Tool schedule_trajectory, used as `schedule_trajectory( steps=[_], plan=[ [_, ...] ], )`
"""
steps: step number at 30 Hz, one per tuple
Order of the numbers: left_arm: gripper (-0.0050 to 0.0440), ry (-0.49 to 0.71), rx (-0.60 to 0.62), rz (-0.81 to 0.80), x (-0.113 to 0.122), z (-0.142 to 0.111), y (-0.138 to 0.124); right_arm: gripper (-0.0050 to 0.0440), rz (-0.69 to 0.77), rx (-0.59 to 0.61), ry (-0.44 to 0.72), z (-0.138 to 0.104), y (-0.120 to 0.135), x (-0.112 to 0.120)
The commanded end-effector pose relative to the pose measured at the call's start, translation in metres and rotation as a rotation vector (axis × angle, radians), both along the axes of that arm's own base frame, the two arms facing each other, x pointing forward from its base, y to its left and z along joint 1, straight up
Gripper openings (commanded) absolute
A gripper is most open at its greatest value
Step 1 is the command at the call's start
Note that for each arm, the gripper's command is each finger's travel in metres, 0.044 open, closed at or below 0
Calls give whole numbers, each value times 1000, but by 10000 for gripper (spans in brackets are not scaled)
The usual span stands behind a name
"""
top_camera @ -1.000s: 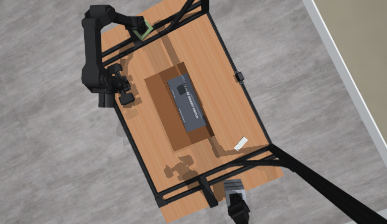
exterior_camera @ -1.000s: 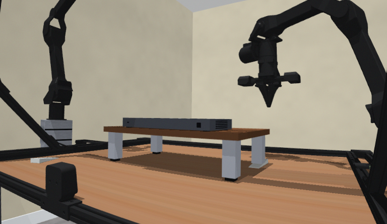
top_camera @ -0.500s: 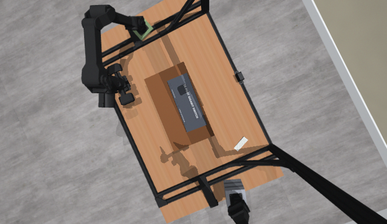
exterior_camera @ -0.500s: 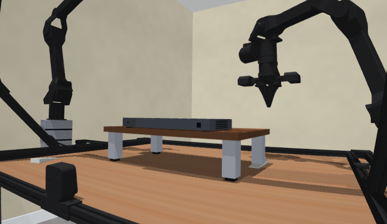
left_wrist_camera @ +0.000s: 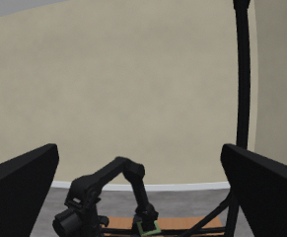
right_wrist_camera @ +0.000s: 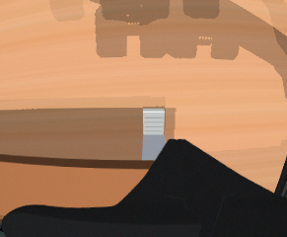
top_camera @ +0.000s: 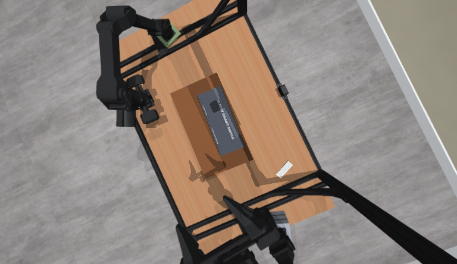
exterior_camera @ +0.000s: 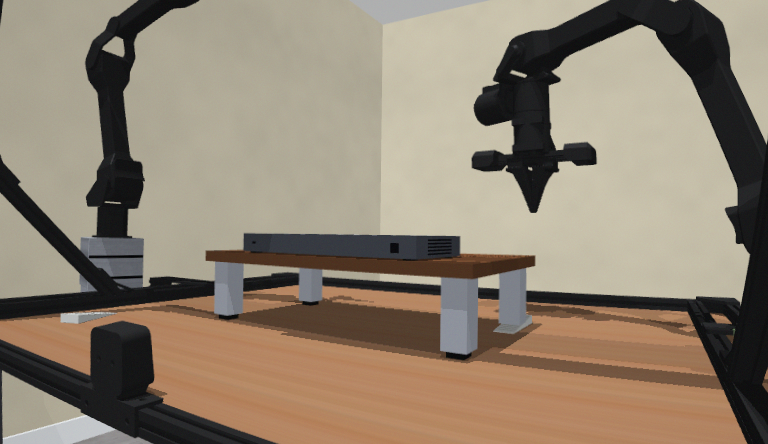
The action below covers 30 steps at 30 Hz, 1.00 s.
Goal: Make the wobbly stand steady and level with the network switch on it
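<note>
Wooden table (top_camera: 266, 79) (exterior_camera: 339, 399) (right_wrist_camera: 232, 109) carries the brown stand (top_camera: 188, 113) (exterior_camera: 345, 265) (right_wrist_camera: 59, 187), with the network switch (top_camera: 220, 123) (exterior_camera: 334, 245) upon it. You have one wedge (exterior_camera: 508, 327) (right_wrist_camera: 154, 120) at the foot of one corner leg (exterior_camera: 512, 295) (right_wrist_camera: 154, 147), its long axis running inward, across the stand's long edge. Your right gripper (exterior_camera: 532, 210) (right_wrist_camera: 176, 147) is the nearer one; its jaws are pressed together with nothing between them, above and just outside that corner, so the wedge lies below them, toward the stand. Your left gripper (top_camera: 202, 211) is spread wide and empty, raised near the opposite end. The spare wedge (top_camera: 284, 169) (exterior_camera: 84, 317) lies apart from the stand, toward the left arm's end. The board looks near level, I judge; if it is steady, you should only draw both arms clear, without pushing the wedge.
</note>
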<state>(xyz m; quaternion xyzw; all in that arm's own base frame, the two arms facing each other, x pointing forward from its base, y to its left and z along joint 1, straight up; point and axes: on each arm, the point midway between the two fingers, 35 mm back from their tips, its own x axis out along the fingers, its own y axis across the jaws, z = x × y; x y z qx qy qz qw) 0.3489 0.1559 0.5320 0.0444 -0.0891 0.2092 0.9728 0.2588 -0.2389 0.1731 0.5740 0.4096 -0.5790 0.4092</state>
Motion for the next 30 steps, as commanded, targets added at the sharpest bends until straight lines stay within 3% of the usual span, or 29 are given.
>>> schedule_trajectory(
  steps=[1, 6, 16, 23, 30],
  plan=[
    [440, 113, -40, 3, 11, -41, 5, 0, 0, 0, 0, 0, 0, 0],
    [440, 118, -48, 1, 11, -42, 5, 0, 0, 0, 0, 0, 0, 0],
    [440, 551, -221, 3, 12, -187, 8, 0, 0, 0, 0, 0, 0, 0],
    [440, 554, -228, 2, 12, -187, 7, 0, 0, 0, 0, 0, 0, 0],
    [440, 852, -347, -2, -16, -280, -4, 0, 0, 0, 0, 0, 0, 0]
  ],
)
